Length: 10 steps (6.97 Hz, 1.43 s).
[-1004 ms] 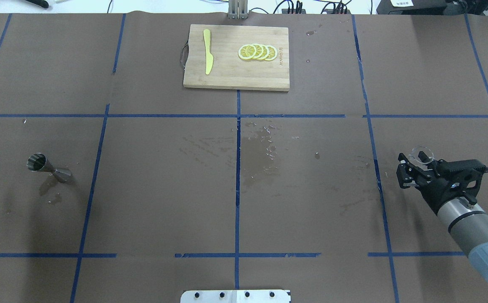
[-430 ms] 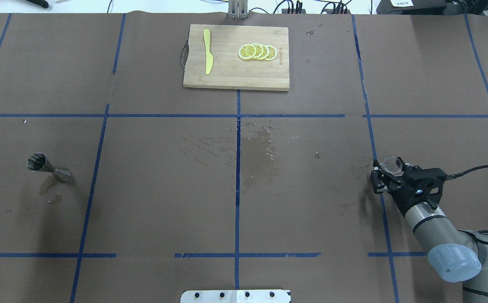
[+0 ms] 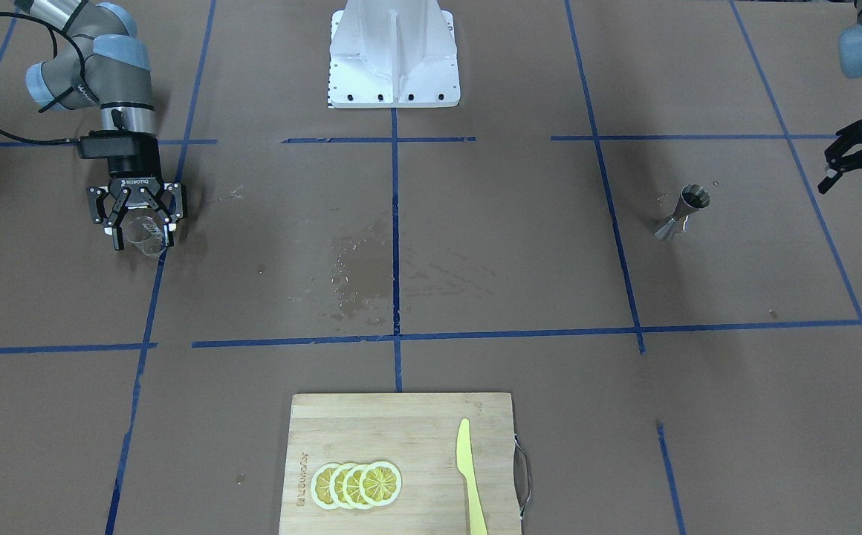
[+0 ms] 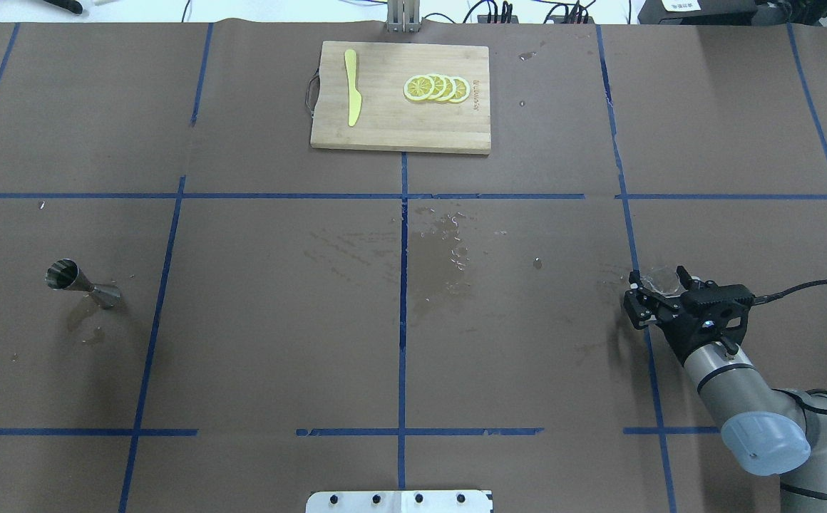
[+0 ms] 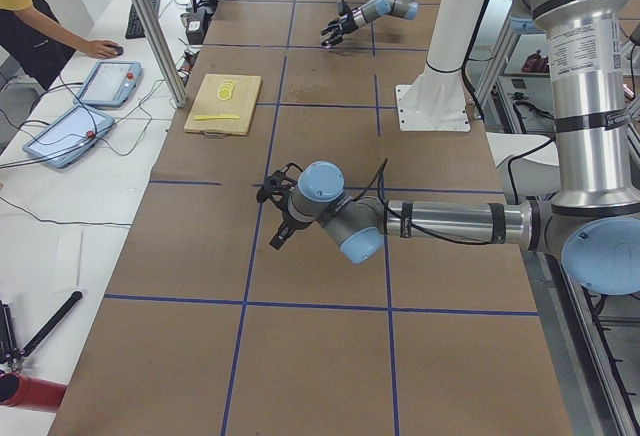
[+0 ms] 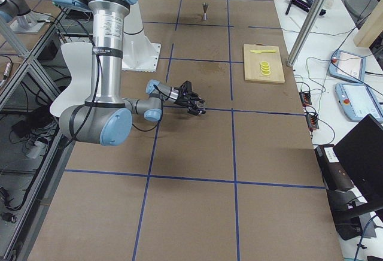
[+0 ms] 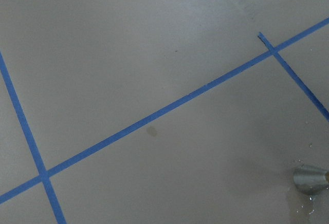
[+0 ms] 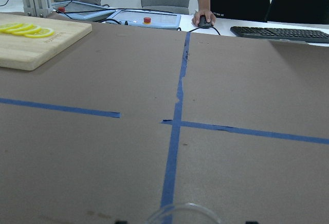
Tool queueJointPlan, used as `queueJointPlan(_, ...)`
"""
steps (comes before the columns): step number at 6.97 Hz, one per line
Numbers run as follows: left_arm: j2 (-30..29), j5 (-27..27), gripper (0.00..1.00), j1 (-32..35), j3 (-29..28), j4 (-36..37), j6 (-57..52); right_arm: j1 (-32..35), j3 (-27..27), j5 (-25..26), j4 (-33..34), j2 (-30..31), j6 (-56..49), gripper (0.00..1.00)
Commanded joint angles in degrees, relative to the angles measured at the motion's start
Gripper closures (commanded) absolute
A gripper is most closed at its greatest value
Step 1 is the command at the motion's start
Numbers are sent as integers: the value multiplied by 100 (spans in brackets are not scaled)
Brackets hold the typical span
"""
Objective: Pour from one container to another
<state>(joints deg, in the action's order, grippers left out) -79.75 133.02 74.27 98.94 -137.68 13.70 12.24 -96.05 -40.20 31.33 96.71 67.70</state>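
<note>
The small clear glass cup (image 3: 143,232) sits upright between the fingers of my right gripper (image 3: 143,238), low over the table beside a blue tape line. From overhead the cup (image 4: 661,281) shows at the tip of my right gripper (image 4: 654,291), which is opening around it. In the right wrist view only the cup's rim (image 8: 182,212) shows, at the bottom edge. The silver steel jigger (image 4: 80,281) stands far off on the table's left side, upright (image 3: 684,212). My left gripper (image 3: 860,182) hovers open and empty just outside the jigger, near the table's edge.
A wooden cutting board (image 4: 399,132) at the far middle holds several lemon slices (image 4: 436,87) and a yellow knife (image 4: 351,89). A wet patch with droplets (image 4: 438,267) marks the table's centre. The white robot base (image 3: 394,59) stands at the near edge.
My right gripper has carried the glass cup to the left and a little toward the robot's side, and settled slightly lower. The jigger has not moved.
</note>
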Motion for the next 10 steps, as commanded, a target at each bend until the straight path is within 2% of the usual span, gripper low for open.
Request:
queueJointPlan(1, -14, -21, 0, 9, 29, 31, 10, 24, -403, -66, -4, 85, -90, 0)
queueJointPlan(3, 117, -21, 0, 35, 107, 39, 36, 180, -1280, -739, 4, 627, -615, 0)
queueJointPlan(4, 379, -30, 0, 122, 151, 13, 289, 504, -1807, -1431, 74, 1048, -827, 0)
queueJointPlan(5, 399, -161, 0, 141, 160, 13, 544, 1168, -2090, -2526, 92, 1261, -959, 0)
queueJointPlan(6, 416, -240, 0, 158, 134, 31, 572, 2541, -2137, -4607, 292, 1228, -1265, 0)
queueJointPlan(7, 399, -215, 0, 245, 160, 66, 564, 4095, -2076, -6543, 816, 1019, -1921, 1)
queueJointPlan(8, 356, -171, 0, 342, 169, 257, 529, 5268, -1928, -7632, 1674, 608, -2893, 1)
queueJointPlan(9, 329, -171, 0, 369, 161, 773, 303, 6028, -1778, -8174, 2831, 203, -4043, 1)
queueJointPlan(10, 120, -171, 0, 796, 178, 1535, -161, 6705, -1637, -8527, 4122, -253, -5307, 0)
